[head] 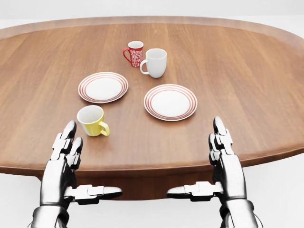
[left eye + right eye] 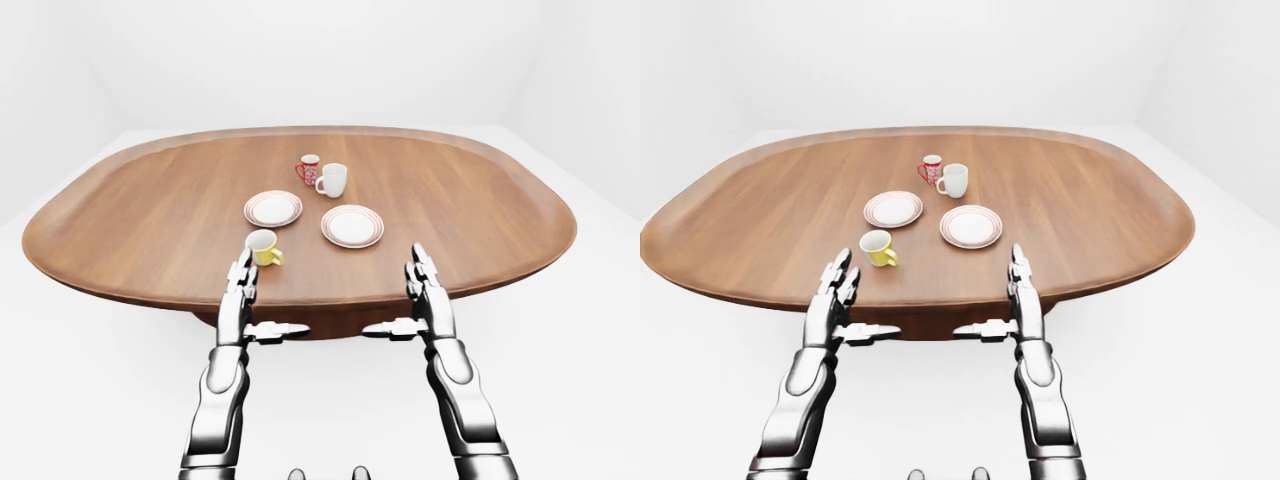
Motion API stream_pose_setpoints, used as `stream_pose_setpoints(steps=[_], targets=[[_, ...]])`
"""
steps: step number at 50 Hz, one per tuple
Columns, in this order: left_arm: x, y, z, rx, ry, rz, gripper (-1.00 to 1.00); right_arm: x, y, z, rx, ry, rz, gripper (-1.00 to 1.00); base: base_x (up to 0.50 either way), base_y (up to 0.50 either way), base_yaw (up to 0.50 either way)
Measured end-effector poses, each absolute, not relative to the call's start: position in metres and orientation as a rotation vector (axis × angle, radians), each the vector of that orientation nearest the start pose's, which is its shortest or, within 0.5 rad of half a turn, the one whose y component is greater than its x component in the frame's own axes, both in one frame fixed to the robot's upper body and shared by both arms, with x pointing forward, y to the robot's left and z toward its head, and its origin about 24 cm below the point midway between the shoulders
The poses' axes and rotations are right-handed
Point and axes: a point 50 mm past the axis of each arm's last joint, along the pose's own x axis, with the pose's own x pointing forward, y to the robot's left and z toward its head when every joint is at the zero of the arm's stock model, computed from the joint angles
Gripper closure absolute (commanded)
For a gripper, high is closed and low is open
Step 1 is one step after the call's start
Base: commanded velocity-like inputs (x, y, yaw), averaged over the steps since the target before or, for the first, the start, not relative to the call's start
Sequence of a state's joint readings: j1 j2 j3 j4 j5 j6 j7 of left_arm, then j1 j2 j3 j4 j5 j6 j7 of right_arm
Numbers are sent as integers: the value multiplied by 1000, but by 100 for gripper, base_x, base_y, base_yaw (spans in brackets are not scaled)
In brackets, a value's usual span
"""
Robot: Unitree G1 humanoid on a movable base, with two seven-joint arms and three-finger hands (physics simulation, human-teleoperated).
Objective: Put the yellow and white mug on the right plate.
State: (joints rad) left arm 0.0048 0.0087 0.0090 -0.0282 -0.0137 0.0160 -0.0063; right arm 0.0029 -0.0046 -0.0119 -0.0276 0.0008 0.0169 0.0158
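Head view, L to R. Left hand (image 1: 66, 156): segmented chrome metal, fingers straight and apart, thumb stuck out sideways toward the right, holding nothing, over the near table edge. Just above-right of it, the yellow and white mug (image 1: 92, 120): glossy yellow outside, white inside, upright, handle pointing right-down, standing on bare wood, not touching the hand. Above that, the left plate (image 1: 103, 87): round, flat, white w/ thin red rings at the rim. Further up, a red mug (image 1: 134, 53) w/ white pattern, white inside, handle to the left. Just beside it on the right, a plain white mug (image 1: 155, 62), smooth, handle left; can't tell if the two touch. Below-right, the right plate (image 1: 170, 102): same round white shape w/ red rings, bare. Right hand (image 1: 222, 161): same chrome build, fingers spread and straight, thumb out to the left, gripping nothing, at the near edge. All stands on the table (image 1: 247, 85): oval, brown wood grain w/ raised rounded rim, satin sheen.
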Motion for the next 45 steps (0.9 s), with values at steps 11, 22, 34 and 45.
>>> stream_pose_setpoints(steps=[11,22,34,45], targets=[[252,160,53,7,0,3,-91,252,-159,50,-5,1,-1,-100,0,0,0],[248,169,88,28,-147,11,-91,247,-163,82,-10,-121,1,-100,0,0,0],[244,172,105,37,-220,11,-91,243,-166,100,-41,-198,-3,-100,0,0,32],[242,172,110,41,-243,12,-91,242,-165,103,-57,-212,3,-100,0,0,50]])
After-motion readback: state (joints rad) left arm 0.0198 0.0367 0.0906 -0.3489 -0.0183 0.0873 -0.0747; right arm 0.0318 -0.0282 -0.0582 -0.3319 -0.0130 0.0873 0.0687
